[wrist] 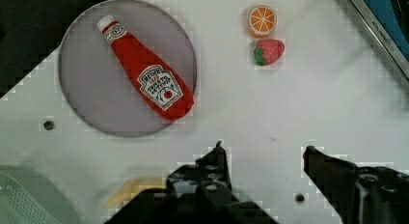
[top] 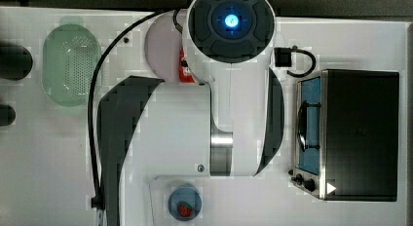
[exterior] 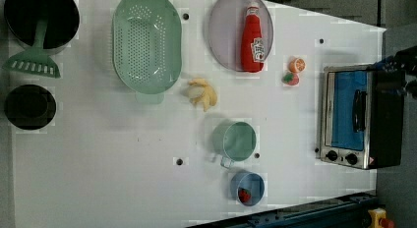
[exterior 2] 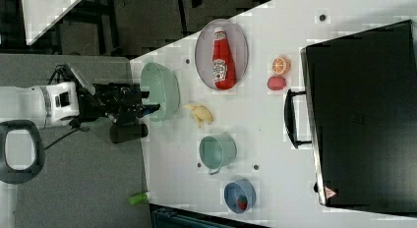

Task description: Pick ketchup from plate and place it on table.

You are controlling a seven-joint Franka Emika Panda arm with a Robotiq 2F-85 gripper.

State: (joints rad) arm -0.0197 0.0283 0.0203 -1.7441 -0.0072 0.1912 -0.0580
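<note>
The ketchup (wrist: pixel 147 72) is a red bottle with a white label and cap, lying on its side on the round pale lilac plate (wrist: pixel 87 89). The left view has the same ketchup (exterior: pixel 253 39) resting on the plate (exterior: pixel 223 36), near the white table's (exterior: pixel 123 164) far edge. In the top view the arm hides most of the ketchup (top: pixel 183 72) and half of the plate (top: pixel 159 46). My gripper (wrist: pixel 264 154) hangs open above bare table, apart from the bottle, with nothing between its fingers. In the right view the gripper (exterior 2: pixel 150 108) is well above the scene.
An orange slice (wrist: pixel 262 20) and a toy strawberry (wrist: pixel 269 51) lie beside the plate, near a toaster oven (exterior: pixel 354 117). A green colander (exterior: pixel 146 43), a banana (exterior: pixel 204 93), a green cup (exterior: pixel 236 139) and a blue dish (exterior: pixel 248 186) also stand on the table. Black pots (exterior: pixel 30 106) sit at the left view's left.
</note>
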